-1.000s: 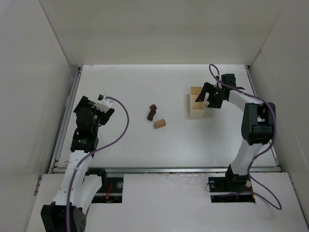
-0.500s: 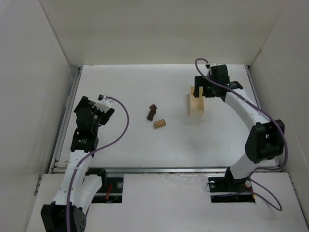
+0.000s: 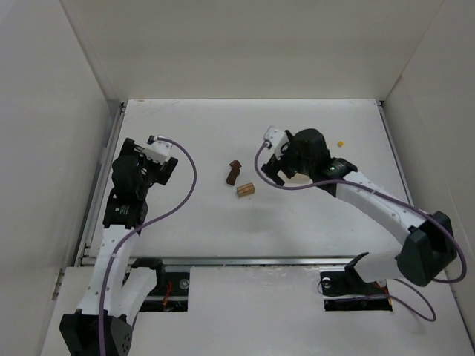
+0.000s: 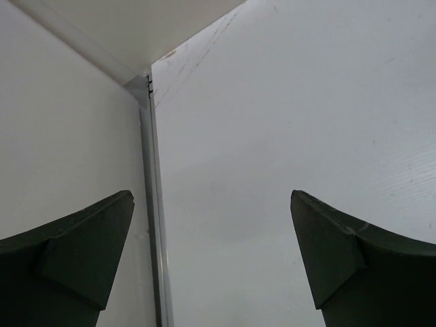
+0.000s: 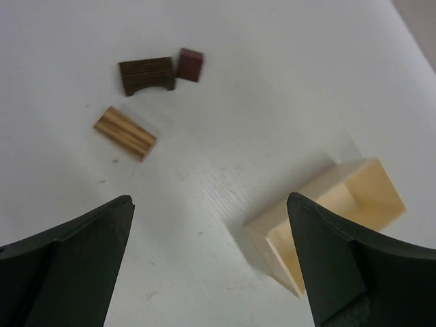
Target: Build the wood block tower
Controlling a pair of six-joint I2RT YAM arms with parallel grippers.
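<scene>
Wide and empty, right jaws hung over the counter [image 5: 225,136] between blocks [image 5: 146,75] and box [image 5: 327,218], likely lining up a pick; left jaws, also wide, sat aside

The striped block [image 5: 125,133] is pale bare wood with bold dark grain, matt. Beyond it from the box [image 5: 327,218], the arch block [image 5: 146,75] is dark wood, finely grained and dull, and the cube [image 5: 190,64] is reddish-brown and smooth-faced. The box is cream, thin-walled and matt; whether wood or card I cannot tell. The surface [image 5: 272,82] is white, matt and lightly scuffed. The right tool [image 5: 210,204] looks like dark matt plastic.
</scene>
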